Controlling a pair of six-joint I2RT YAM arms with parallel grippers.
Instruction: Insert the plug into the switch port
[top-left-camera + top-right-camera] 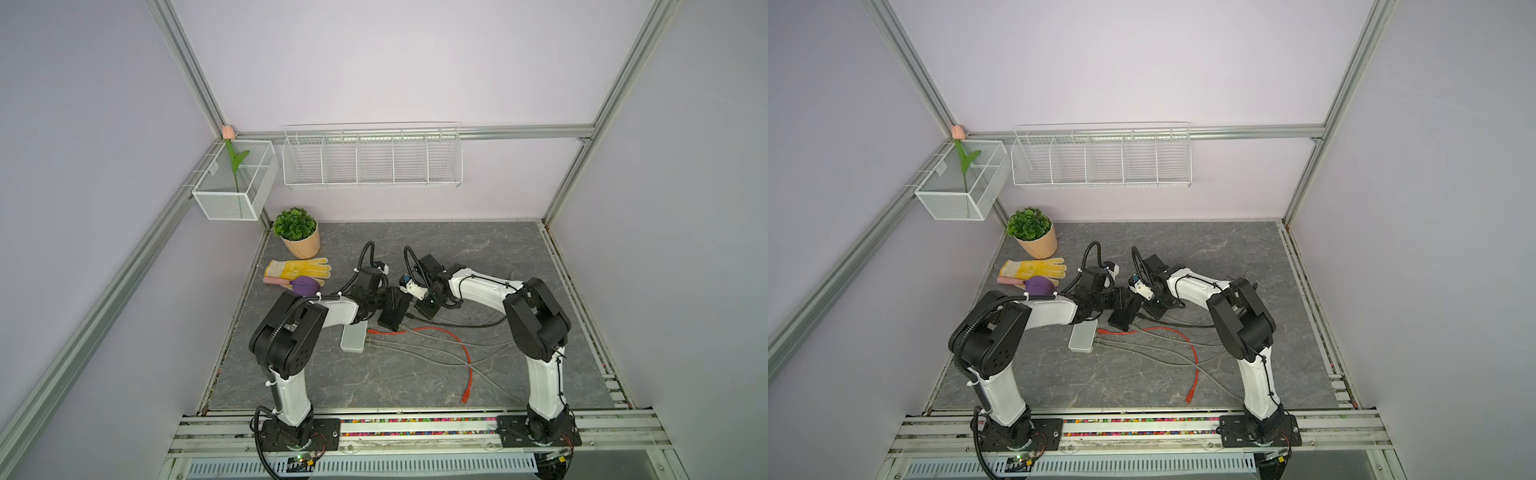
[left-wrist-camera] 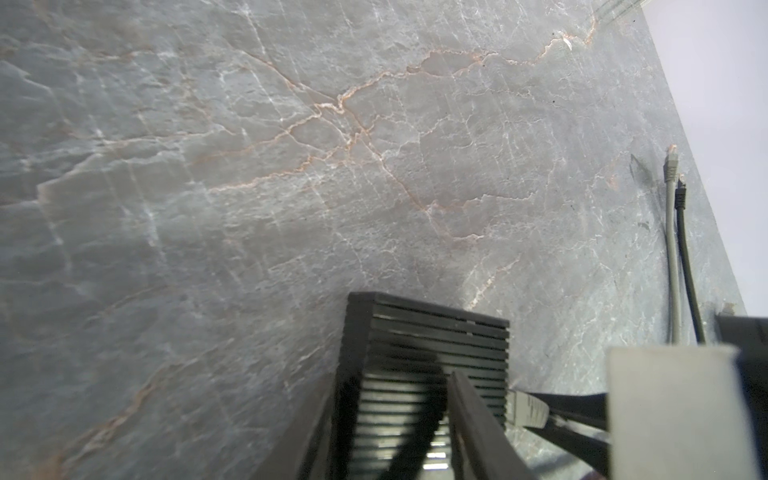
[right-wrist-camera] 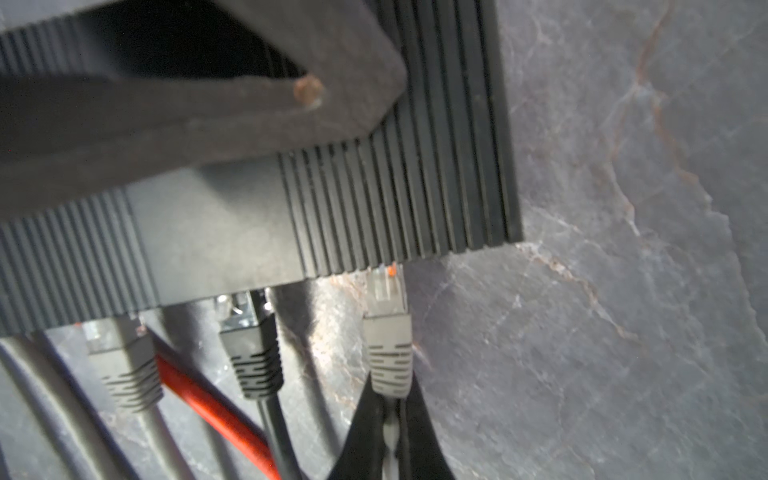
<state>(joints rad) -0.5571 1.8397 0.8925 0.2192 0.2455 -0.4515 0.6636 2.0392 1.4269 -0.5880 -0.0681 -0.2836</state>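
Observation:
The switch (image 1: 392, 318) (image 1: 1123, 318) is a black ribbed box at mid-table. My left gripper (image 2: 390, 382) is part open at it, one finger (image 3: 249, 104) lying across its top. The plug (image 3: 388, 328) has a clear tip and a grey boot. My right gripper (image 3: 390, 399) is shut on the grey cable just behind that boot. The plug's tip meets the switch's (image 3: 415, 187) port face near its corner; how deep it sits is hidden. In the left wrist view the plug (image 2: 525, 409) shows beside the switch (image 2: 424, 349). Both grippers (image 1: 390, 297) (image 1: 415, 311) meet at the switch.
A grey plug (image 3: 120, 353) and a dark plug (image 3: 251, 353) sit at neighbouring ports, with a red cable (image 3: 208, 403) between them. Cables (image 1: 465, 353) trail toward the front right. A white box (image 1: 354, 336) lies beside the switch. A glove (image 1: 297, 268) and a potted plant (image 1: 297, 232) stand at the back left.

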